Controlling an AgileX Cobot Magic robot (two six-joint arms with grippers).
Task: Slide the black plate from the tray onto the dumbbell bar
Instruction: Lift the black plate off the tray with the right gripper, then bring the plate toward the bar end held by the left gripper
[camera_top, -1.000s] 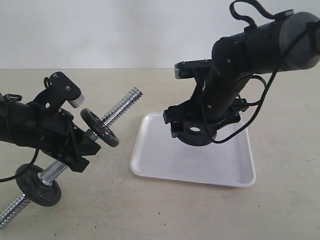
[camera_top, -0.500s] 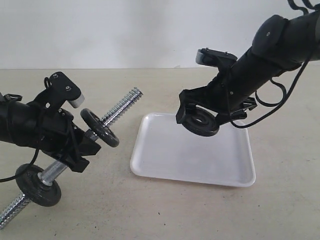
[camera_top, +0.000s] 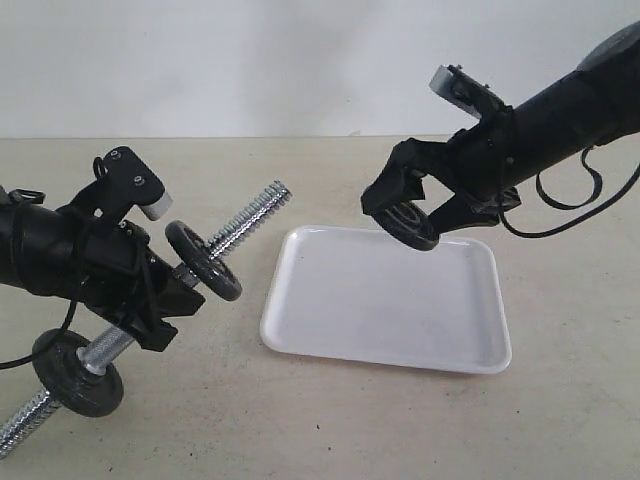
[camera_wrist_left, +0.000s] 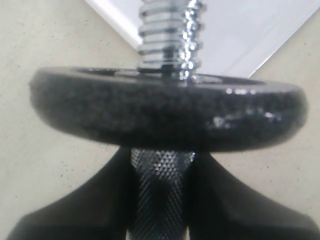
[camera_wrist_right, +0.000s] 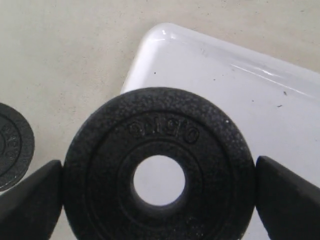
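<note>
My right gripper (camera_top: 412, 212) is shut on the black plate (camera_top: 410, 228), its fingers (camera_wrist_right: 287, 200) pressing the rim from both sides. The plate (camera_wrist_right: 100, 165) hangs tilted in the air above the far side of the white tray (camera_top: 380, 310), and its centre hole shows the tray behind it. The dumbbell bar (camera_top: 245, 215) slants up to the right, with my left gripper (camera_top: 160, 295) shut on its knurled middle (camera_wrist_left: 162, 185). The bar's threaded end (camera_wrist_left: 167, 25) points toward the tray and stands a gap away from the plate.
Two more black discs sit on the bar, one (camera_top: 203, 260) just in front of my left gripper and one (camera_top: 78, 372) low near the bar's other end. The tray (camera_wrist_right: 250, 100) has nothing lying in it. Beige tabletop surrounds everything.
My right gripper has lifted the black plate off the tray, up and to the right, and tipped it onto its edge. The left arm and the bar have barely moved.
</note>
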